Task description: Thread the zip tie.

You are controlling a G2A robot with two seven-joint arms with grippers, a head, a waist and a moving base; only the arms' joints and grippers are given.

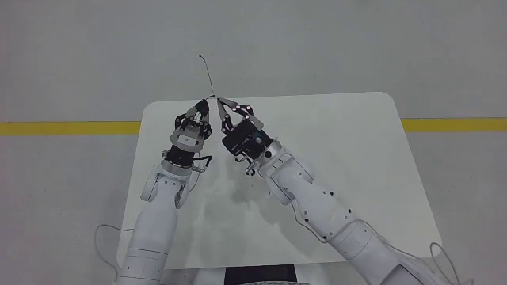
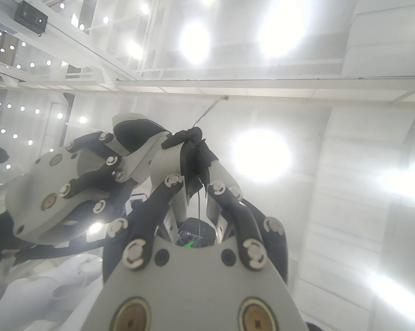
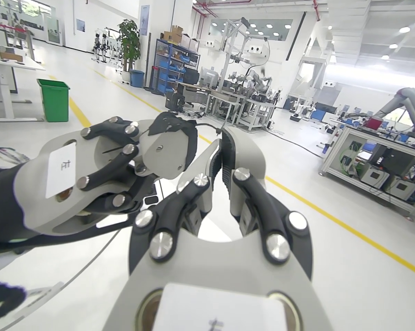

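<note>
Top view: both arms meet at the table's [image 1: 356,142] far edge, nearer its far left corner than its far right one; the two grippers sit just beside each other, tips converging.

Left gripper [image 1: 206,104]: fingers pressed together on the zip tie [image 1: 206,75], with no gap visible between them in the left wrist view; black pad covering at the tips looks frayed. A thin dark strand runs back between the fingers toward the palm; cannot tell whether it is part of the tie.

Zip tie: thin, dark, sharply bent just past the left gripper's tips; held at one part by the left gripper; the free length sticks out past the fingertips and beyond the table's far edge, over the floor [image 1: 317,39], leaning slightly toward the left side; it is off the table surface; a small knob shows at its outer end in the left wrist view.

Right gripper [image 3: 221,148]: ribbed pads closed against each other, no gap visible; cannot tell whether anything is caught between them. In the right wrist view the tie's outer end lines up close to the tips; contact cannot be confirmed.

A yellow line [image 1: 71,127] crosses the floor on both sides of the table.
</note>
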